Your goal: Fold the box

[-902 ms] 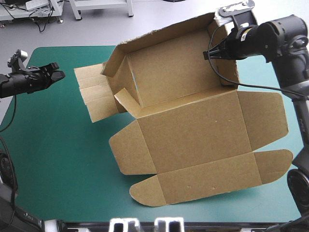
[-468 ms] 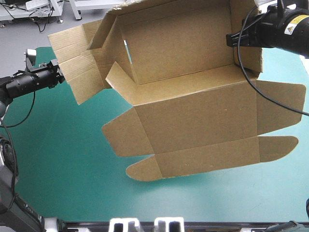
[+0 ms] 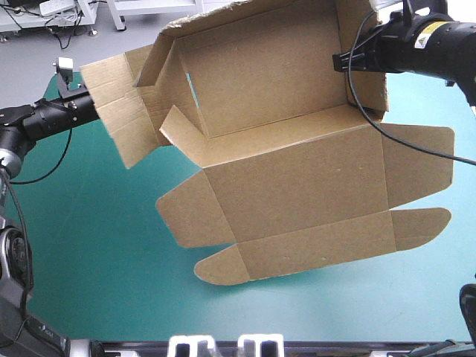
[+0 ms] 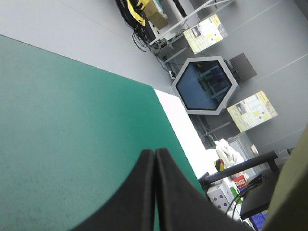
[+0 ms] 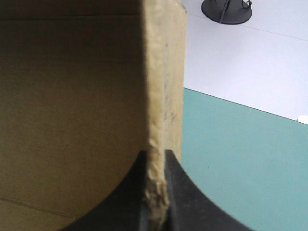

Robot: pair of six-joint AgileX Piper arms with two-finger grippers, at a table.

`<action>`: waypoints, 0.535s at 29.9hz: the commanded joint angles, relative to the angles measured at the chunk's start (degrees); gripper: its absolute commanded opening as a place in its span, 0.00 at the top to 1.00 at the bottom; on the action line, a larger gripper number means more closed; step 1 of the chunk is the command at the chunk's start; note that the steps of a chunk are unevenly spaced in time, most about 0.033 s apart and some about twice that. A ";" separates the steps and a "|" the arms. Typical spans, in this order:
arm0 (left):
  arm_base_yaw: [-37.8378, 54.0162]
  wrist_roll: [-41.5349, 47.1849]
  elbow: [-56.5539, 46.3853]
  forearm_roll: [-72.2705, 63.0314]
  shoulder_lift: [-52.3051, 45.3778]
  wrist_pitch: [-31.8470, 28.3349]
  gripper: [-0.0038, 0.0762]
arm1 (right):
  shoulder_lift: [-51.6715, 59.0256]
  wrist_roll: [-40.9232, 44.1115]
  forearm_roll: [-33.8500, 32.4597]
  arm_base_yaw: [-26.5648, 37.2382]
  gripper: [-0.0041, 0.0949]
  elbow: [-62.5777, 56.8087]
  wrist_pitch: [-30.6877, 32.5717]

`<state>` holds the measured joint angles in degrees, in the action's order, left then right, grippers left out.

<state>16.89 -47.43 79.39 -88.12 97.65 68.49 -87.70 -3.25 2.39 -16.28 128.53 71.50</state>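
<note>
The brown box point(image 3: 297, 178) hangs tilted above the table, its tray walls raised and its lid panel with rounded flaps spread toward the front. My right gripper point(image 3: 348, 62) is shut on the tray's right wall. In the right wrist view that wall's edge point(image 5: 163, 86) runs straight between the gripper's point(image 5: 155, 161) black fingers. My left gripper point(image 3: 89, 110) sits at the outer edge of the creased left side flap point(image 3: 119, 119). In the left wrist view this gripper point(image 4: 155, 153) is shut with nothing in it, and a sliver of board point(image 4: 294, 192) shows beside it.
The teal-green cover point(image 3: 89, 245) lies under and in front of the lifted box. Its far left corner point(image 4: 144, 89) shows ahead of the left gripper. The right arm's black cable point(image 3: 416, 145) hangs across the box's right flap.
The right gripper has raised the box off the table, and the box then drifted slightly left. The left gripper moved up and inward to the side flap's edge.
</note>
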 commanded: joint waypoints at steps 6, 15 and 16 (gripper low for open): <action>-0.35 0.61 1.93 -2.37 -7.88 6.14 0.97 | -1.33 0.68 2.92 0.34 0.98 1.51 -2.37; -0.35 3.83 1.93 1.90 -11.94 6.14 0.97 | -3.56 0.79 5.40 0.34 0.98 1.51 -6.82; -0.35 3.83 1.93 2.42 -12.50 6.14 0.97 | -3.91 1.13 5.26 0.34 0.98 1.51 -7.05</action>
<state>16.77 -44.50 79.51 -82.07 88.77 68.91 -93.08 -3.25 6.48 -16.28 128.53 70.35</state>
